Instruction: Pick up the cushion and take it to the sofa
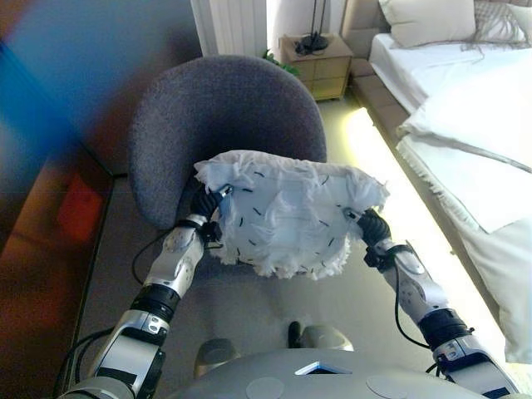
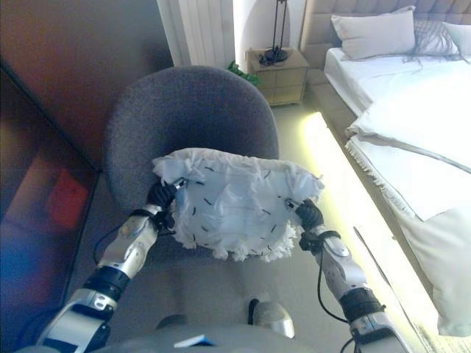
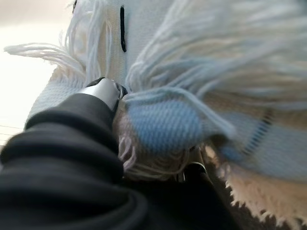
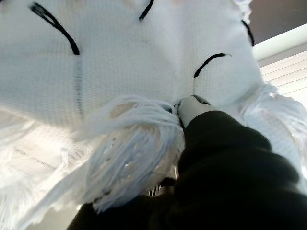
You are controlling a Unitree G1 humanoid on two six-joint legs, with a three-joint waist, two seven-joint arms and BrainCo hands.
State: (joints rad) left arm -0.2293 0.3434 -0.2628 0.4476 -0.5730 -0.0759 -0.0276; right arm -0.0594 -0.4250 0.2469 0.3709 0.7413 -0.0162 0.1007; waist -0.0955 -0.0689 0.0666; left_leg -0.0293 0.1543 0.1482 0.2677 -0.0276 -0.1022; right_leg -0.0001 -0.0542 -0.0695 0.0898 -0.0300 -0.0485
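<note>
Cushion, white, fringed, knitted, with short black dashes (image 1: 287, 212): in the eye views, held up between left hand (image 1: 202, 214) and right hand (image 1: 371, 222), in front of a grey upholstered round-backed chair (image 1: 224, 112). Left wrist view: the fingers grip the cushion at the fringe. Right wrist view: fingers likewise grip it at the fringe.

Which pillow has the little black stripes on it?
The fringed white cushion held between the left hand and right hand. The pillows on the bed are plain, except for a patterned one.
</note>
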